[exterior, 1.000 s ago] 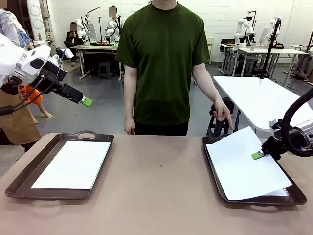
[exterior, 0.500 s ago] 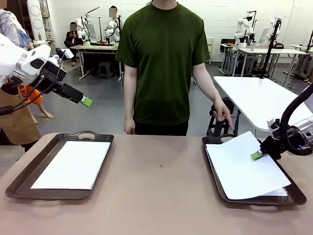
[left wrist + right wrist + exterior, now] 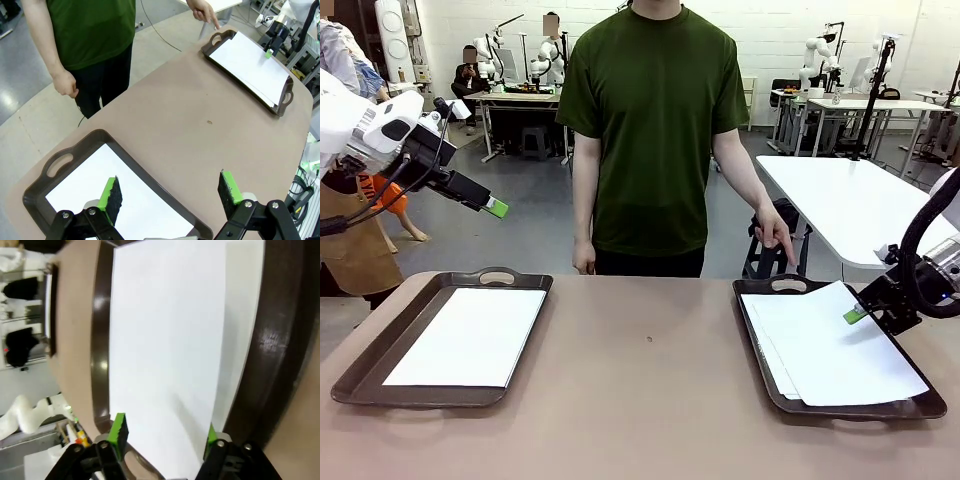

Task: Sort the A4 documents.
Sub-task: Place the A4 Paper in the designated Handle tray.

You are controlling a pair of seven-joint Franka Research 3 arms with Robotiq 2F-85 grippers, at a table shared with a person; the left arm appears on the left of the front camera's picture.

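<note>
A4 documents lie in two dark brown trays. A single white sheet (image 3: 470,335) rests in the left tray (image 3: 380,350). A small stack of sheets (image 3: 840,345) lies in the right tray (image 3: 757,330), its top sheet slightly askew. My right gripper (image 3: 855,315) hovers open just over the stack's right edge; in the right wrist view its gripper (image 3: 164,432) has wide-apart fingers with the paper (image 3: 165,340) lying below them. High above the table's left end, my left gripper (image 3: 496,208) is open and holds nothing. The left wrist view looks down past that gripper (image 3: 170,192) onto the left sheet (image 3: 80,192).
A person in a green shirt stands at the far side, one hand (image 3: 780,240) pointing down at the right tray's far handle (image 3: 788,285). The brown table (image 3: 640,400) lies bare between the trays. A white table (image 3: 850,200) stands behind on the right.
My right gripper has opened and let go of the top sheet. The sheet, lifted and tilted before, is now settling onto the stack. The left arm has not moved.
</note>
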